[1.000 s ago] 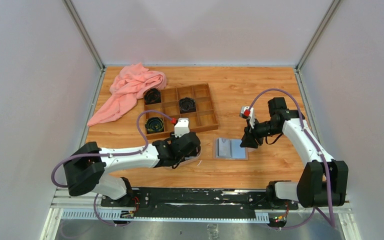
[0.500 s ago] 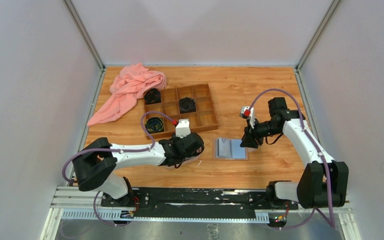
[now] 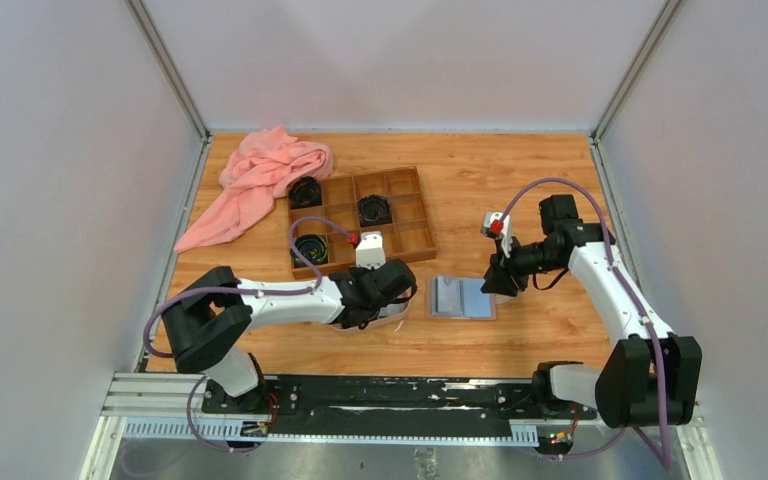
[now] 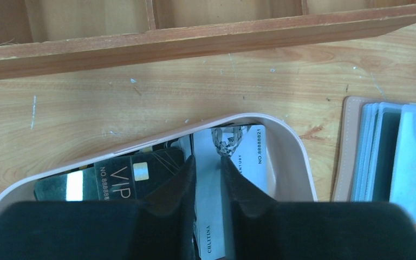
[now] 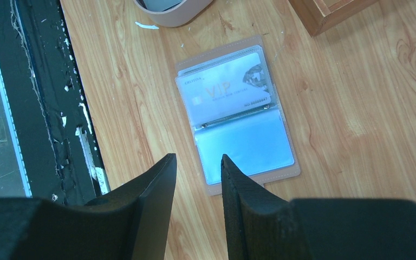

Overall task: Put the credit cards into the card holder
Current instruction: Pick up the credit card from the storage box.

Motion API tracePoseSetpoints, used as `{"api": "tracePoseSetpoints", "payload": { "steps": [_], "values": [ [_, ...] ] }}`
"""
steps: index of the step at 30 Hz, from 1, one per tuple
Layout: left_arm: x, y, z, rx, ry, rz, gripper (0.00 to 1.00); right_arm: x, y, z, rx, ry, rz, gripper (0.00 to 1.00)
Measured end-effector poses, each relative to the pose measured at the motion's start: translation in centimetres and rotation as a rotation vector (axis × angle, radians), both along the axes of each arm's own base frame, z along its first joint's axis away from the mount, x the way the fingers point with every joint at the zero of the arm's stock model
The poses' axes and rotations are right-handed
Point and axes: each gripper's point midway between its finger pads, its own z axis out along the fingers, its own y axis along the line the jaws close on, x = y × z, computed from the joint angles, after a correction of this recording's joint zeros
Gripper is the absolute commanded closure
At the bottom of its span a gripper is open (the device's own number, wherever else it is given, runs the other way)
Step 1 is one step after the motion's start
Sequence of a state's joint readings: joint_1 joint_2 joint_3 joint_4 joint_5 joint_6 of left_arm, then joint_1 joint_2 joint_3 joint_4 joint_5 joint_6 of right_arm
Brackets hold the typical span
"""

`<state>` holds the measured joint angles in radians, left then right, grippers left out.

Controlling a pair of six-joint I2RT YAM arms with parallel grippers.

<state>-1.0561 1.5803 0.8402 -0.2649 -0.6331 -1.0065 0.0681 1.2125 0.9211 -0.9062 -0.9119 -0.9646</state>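
Observation:
The card holder (image 3: 460, 297) lies open on the table, pale blue pockets up, with a white VIP card (image 5: 225, 89) in its upper sleeve. More credit cards sit in an oval pinkish tray (image 4: 290, 146): a white one (image 4: 252, 151) and a black VIP one (image 4: 119, 176). My left gripper (image 4: 207, 160) is down in the tray (image 3: 396, 318). Its fingers stand a narrow gap apart over the white card's near edge, and the card's face shows in the gap. Whether they pinch it does not show. My right gripper (image 5: 197, 158) hovers open and empty just off the holder's (image 5: 249, 143) corner.
A brown wooden compartment box (image 3: 400, 215) with black coiled items (image 3: 374, 210) stands right behind the tray. A pink cloth (image 3: 260, 175) lies at the back left. The black base rail (image 3: 390, 395) runs along the near edge.
My left arm has pushed right and further into the tray, and its jaws have narrowed a lot. The right arm has hardly moved.

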Motion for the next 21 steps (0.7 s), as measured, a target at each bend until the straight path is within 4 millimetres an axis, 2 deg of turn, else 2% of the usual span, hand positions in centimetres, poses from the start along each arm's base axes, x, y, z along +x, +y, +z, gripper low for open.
{"api": "tracePoseSetpoints", "payload": {
  "steps": [2, 5, 13, 21],
  "values": [
    [0.0, -0.1, 0.1, -0.008, -0.003, 0.0, 1.0, 0.0, 0.0, 0.0, 0.0, 0.0, 0.0, 0.6],
    [-0.2, -0.1, 0.6, -0.045, -0.013, -0.007, 1.0, 0.0, 0.0, 0.0, 0.0, 0.0, 0.0, 0.6],
    [-1.0, -0.1, 3.6, -0.185, -0.063, -0.045, 1.0, 0.0, 0.1, 0.0, 0.005, 0.004, 0.0, 0.6],
    [-1.6, 0.3, 4.4, -0.278, -0.091, -0.063, 1.0, -0.6, 1.5, 0.4, 0.078, 0.053, 0.026, 0.62]
  ]
}}
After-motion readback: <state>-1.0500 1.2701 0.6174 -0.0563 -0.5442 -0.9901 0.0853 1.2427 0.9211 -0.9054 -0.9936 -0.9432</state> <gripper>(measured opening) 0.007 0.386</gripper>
